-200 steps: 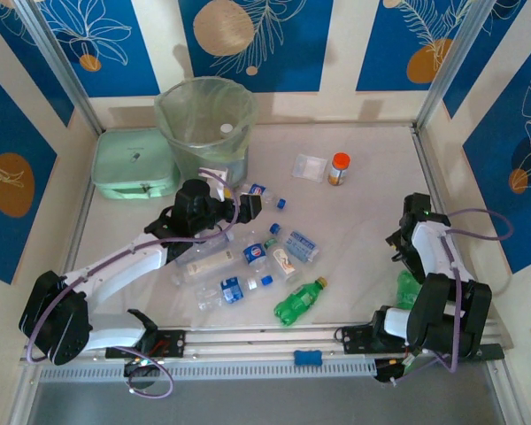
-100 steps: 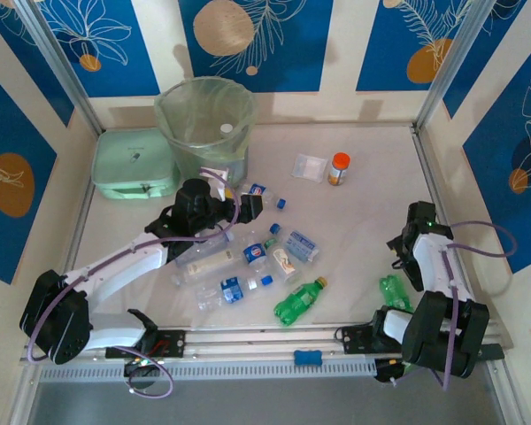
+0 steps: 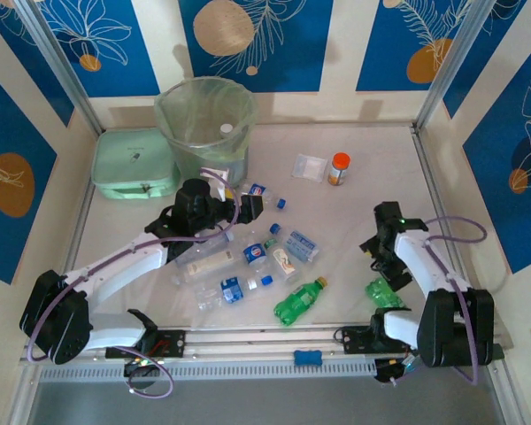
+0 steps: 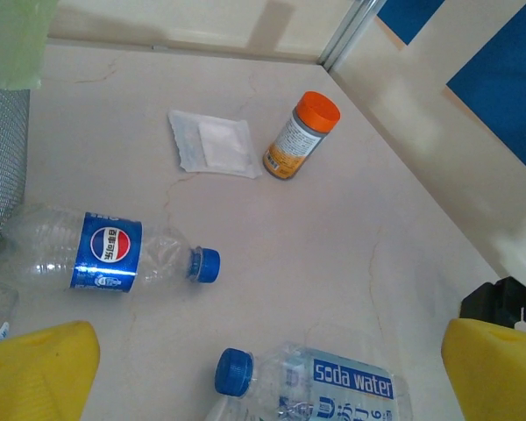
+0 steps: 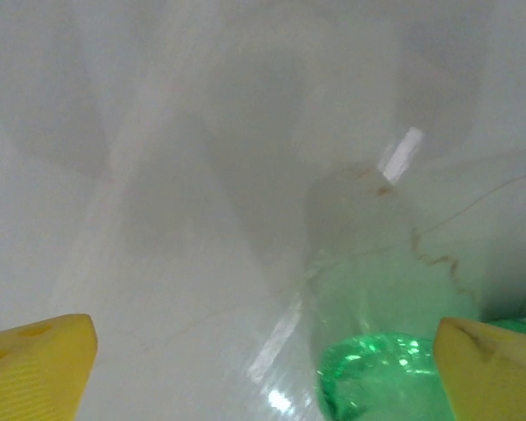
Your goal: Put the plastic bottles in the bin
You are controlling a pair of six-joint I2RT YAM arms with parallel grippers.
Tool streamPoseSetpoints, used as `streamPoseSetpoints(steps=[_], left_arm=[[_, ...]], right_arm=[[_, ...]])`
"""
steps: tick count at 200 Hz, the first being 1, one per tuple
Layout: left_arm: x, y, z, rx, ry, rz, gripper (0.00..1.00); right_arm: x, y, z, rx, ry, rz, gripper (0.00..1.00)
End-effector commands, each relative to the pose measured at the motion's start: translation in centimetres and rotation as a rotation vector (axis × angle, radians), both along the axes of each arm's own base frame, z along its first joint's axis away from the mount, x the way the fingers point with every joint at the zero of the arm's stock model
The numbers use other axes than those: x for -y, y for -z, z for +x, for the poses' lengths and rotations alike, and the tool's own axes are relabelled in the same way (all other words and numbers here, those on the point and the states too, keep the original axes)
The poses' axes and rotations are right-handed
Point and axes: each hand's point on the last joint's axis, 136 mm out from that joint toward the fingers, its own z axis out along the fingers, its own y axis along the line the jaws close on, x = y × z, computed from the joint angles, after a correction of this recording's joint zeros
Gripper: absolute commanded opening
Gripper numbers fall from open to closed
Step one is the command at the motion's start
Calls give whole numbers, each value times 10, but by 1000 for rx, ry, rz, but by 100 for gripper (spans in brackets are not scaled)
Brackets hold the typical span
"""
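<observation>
**Both end effectors open over a desk strewn with bottles**

The desk (image 3: 345,217) is pale. In the top view, its largest object is the bin (image 3: 190,142), lined with a translucent green bag, at about 11 o'clock. Just beside it, at 10 o'clock, sits a mint green box (image 3: 134,164).

The plastic bottles (image 3: 248,257) lie on their sides in a loose cluster around the centre of the desk, none of them in the bin. A green bottle (image 3: 299,301) lies at 6 o'clock of the cluster. A second green bottle (image 3: 382,292) lies apart at 5 o'clock of the desk.

The left end effector (image 3: 248,205) hangs at the cluster's 12 o'clock edge. Its yellow fingers (image 4: 35,368) are spread wide and hold nothing. Its wrist view shows a Pepsi-labelled bottle (image 4: 105,250) and a soda water bottle (image 4: 333,386) on the desk.

The right end effector (image 3: 385,270) is also open and empty. It points down over the second green bottle (image 5: 377,368), which lies beneath its fingers.

At 1 o'clock stand an orange-capped jar (image 3: 338,168) and, just beside it, a clear flat container (image 3: 309,166).
</observation>
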Motion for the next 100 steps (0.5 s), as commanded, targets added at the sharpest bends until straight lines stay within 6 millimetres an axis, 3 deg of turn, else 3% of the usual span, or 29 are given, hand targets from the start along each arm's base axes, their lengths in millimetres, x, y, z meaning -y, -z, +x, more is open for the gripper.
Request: streamPoseSetpoints(steps=[1, 20, 40, 69, 100], left_arm=[[-6, -12, -2, 43, -10, -19, 100], [-8, -12, -3, 49, -18, -10, 100], [-11, -11, -3, 54, -27, -4, 100], [-12, -7, -3, 53, -29, 2, 100], [-11, -3, 0, 61, -30, 9, 100]], right_arm=[[-26, -14, 22, 25, -24, 36, 99], [-35, -28, 32, 24, -87, 9, 99], [-29, -37, 31, 22, -98, -12, 99], [-25, -47, -2, -65, -32, 39, 99], [-36, -61, -36, -121, 119, 129, 99]])
